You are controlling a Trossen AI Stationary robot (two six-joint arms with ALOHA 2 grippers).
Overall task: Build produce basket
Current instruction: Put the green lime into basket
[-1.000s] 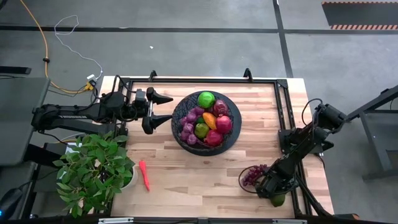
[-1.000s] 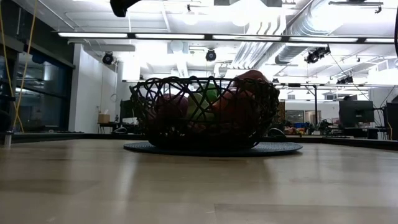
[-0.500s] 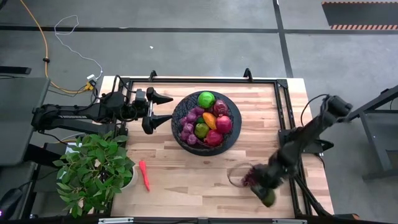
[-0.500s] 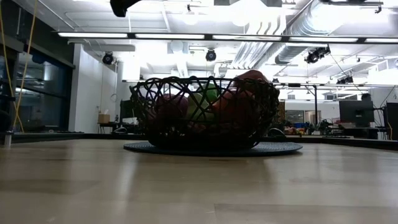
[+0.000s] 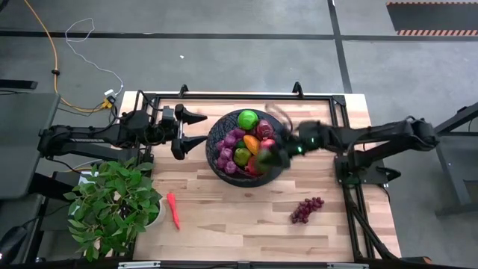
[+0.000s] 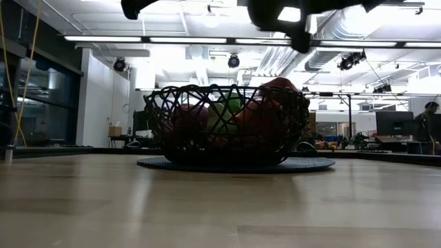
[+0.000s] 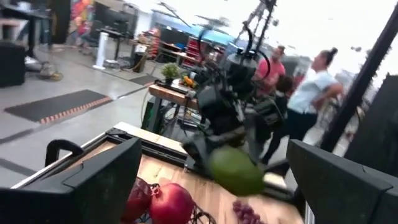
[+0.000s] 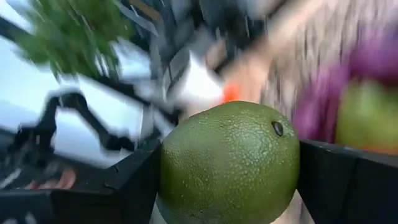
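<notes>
2 fingers of right gripper (image 8: 227, 180) clamp green fruit (image 8: 229, 163) above basket (image 5: 216, 127).

Light butcher-block wooden table (image 5: 224, 213), black metal frame. On it: round black woven-mesh basket (image 5: 214, 133) between both grippers, purple grape bunch (image 5: 306, 208) and slim red-orange pepper (image 5: 173, 211) well clear, leafy potted plant (image 5: 112, 205) below left gripper (image 5: 196, 130).

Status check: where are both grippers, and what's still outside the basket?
Right gripper over basket rim, gripping green fruit. Left gripper open, beside basket. Grape bunch, red pepper on table.
</notes>
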